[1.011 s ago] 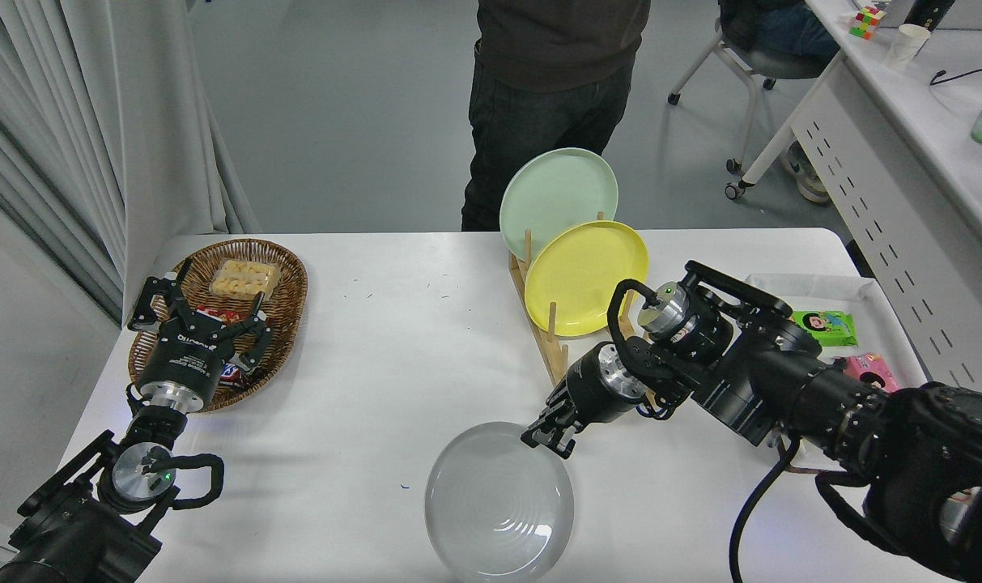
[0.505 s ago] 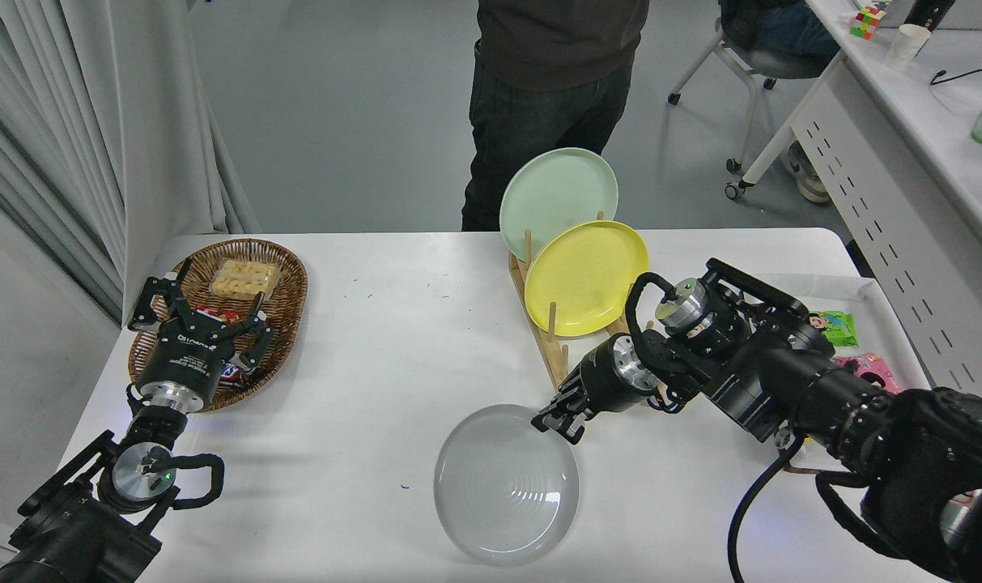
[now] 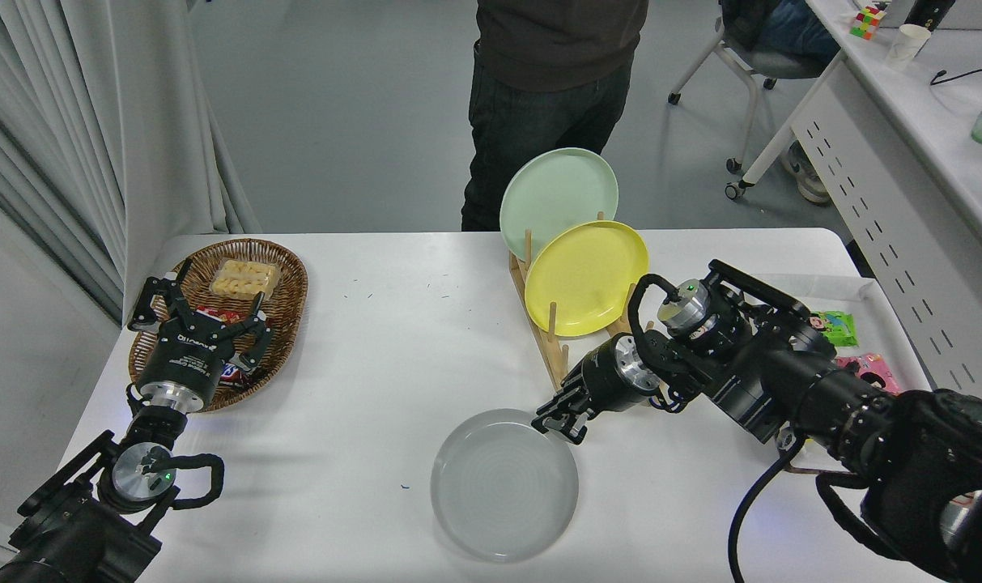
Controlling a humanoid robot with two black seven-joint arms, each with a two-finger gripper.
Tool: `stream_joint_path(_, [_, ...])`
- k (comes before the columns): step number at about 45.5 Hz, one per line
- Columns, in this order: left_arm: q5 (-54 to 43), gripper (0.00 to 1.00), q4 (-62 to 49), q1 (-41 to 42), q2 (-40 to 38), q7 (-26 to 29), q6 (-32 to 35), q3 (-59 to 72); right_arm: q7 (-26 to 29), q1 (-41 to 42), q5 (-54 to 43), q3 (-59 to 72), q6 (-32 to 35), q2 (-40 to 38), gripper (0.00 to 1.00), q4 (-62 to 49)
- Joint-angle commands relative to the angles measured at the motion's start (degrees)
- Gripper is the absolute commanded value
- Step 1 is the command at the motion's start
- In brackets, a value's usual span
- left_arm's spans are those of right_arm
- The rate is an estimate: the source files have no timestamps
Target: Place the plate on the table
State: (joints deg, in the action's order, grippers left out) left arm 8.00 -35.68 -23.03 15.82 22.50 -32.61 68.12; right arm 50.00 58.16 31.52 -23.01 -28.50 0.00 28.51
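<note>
You're seeing the right gripper (image 3: 557, 419) seemingly pinching the far right rim of the plate (image 3: 503, 484), lying near-centre on the table (image 3: 377, 348); pulling away before letting go is risking dragging it.

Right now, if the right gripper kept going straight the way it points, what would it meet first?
The right gripper points down and left at the far right rim of the gray plate, so it would likely meet that rim at once, then the table. Height is hard to judge.
</note>
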Motion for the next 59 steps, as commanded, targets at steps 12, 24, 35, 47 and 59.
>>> stream_joint_path(12, [0.0, 0.98, 0.0, 0.0, 0.0, 0.0, 0.0, 0.0, 0.0, -1.0, 1.0, -0.1, 7.8, 0.0, 1.0, 1.7])
stream_joint_path(24, [0.0, 0.98, 0.0, 0.0, 0.0, 0.0, 0.0, 0.0, 0.0, -1.2, 2.0, 0.2, 8.9, 0.0, 1.0, 5.0])
stream_joint_path(35, [0.0, 0.98, 0.0, 0.0, 0.0, 0.0, 0.0, 0.0, 0.0, -1.2, 3.6, -0.1, 20.8, 0.0, 1.0, 7.5])
stream_joint_path(47, [0.0, 0.98, 0.0, 0.0, 0.0, 0.0, 0.0, 0.0, 0.0, 0.9, 2.8, -2.3, 35.3, 0.0, 1.0, 7.6])
stream_joint_path(59, [0.0, 0.98, 0.0, 0.0, 0.0, 0.0, 0.0, 0.0, 0.0, 6.7, 1.8, -8.5, 43.1, 0.0, 1.0, 6.6])
